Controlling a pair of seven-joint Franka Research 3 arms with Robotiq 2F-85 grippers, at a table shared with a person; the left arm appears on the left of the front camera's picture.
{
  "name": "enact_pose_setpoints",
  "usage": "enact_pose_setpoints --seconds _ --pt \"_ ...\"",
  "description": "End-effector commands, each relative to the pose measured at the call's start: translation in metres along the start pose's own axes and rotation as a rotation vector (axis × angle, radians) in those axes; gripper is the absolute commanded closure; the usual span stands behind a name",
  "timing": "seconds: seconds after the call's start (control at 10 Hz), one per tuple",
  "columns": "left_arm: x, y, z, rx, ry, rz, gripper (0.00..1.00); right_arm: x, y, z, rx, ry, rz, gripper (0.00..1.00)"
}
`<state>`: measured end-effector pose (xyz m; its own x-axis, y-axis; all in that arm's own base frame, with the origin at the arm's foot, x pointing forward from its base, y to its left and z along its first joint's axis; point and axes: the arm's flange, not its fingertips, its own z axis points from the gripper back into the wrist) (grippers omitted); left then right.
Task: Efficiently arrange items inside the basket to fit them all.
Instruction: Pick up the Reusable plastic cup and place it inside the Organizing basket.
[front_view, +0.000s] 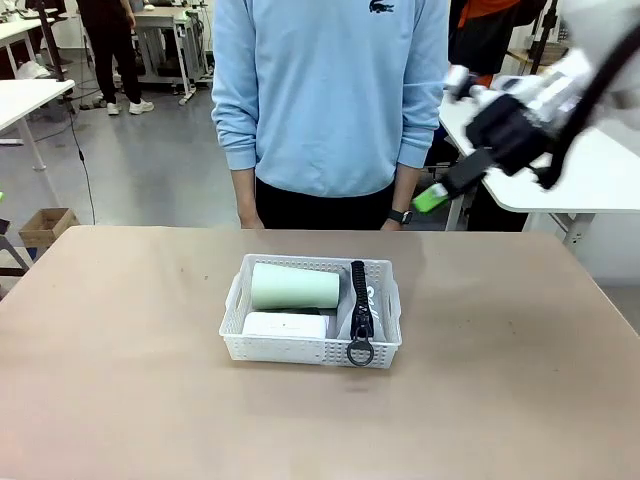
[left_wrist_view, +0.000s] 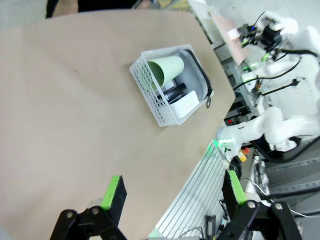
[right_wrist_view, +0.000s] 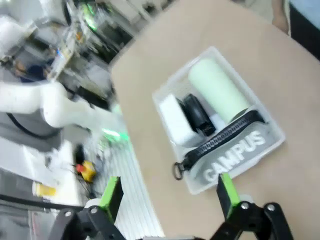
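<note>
Perforated white basket; smooth green cup

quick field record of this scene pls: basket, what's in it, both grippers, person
basket: white perforated basket, mid table
cup: pale green cup on its side, far end
box: white box, near end
stapler: black stapler between cup and box
pouch: grey pouch along one side, ring pull over rim
left gripper: open, empty
right gripper: open, empty, raised
person: standing at far side
</note>
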<state>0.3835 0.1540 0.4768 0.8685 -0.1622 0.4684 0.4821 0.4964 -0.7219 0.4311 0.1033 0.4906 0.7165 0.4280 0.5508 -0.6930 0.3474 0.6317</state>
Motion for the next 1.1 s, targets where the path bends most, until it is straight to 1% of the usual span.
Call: enact_pose_setpoints --seconds 0.0,0.1,0.2,0.3,0.4,0.5,0.6,0.7,1.0 --pt "-0.001 -0.002 0.0 0.006 0.003 0.0 0.0 -0.04 -0.036 0.029 0.228 -0.293 -0.219 0.0" --pt "-0.001 -0.002 0.0 0.006 0.003 0.0 0.0 -0.065 -0.055 0.04 0.315 -0.369 -0.278 0.0" --pt "-0.001 -0.002 0.0 0.006 0.003 0.0 0.0 -0.102 -0.07 0.049 0.317 -0.454 -0.39 0.0" --pt "-0.001 -0.002 0.0 0.006 0.003 0.0 0.0 -0.138 -0.08 0.057 0.338 -0.527 -0.439 0.0" --pt "-0.001 -0.002 0.0 0.006 0.003 0.0 0.0 -0.168 -0.086 0.061 0.331 -0.583 -0.479 0.0" --pt "-0.001 -0.002 0.0 0.006 0.003 0.0 0.0 -0.188 -0.089 0.057 0.28 -0.587 -0.52 0.0" --pt "-0.001 -0.002 0.0 0.006 0.003 0.0 0.0 -0.194 -0.094 0.05 0.25 -0.56 -0.556 0.0" --pt "-0.001 -0.002 0.0 0.006 0.003 0.0 0.0 -0.185 -0.097 0.064 0.317 -0.532 -0.527 0.0" --pt "-0.001 -0.002 0.0 0.006 0.003 0.0 0.0 -0.185 -0.097 0.064 0.317 -0.532 -0.527 0.0"
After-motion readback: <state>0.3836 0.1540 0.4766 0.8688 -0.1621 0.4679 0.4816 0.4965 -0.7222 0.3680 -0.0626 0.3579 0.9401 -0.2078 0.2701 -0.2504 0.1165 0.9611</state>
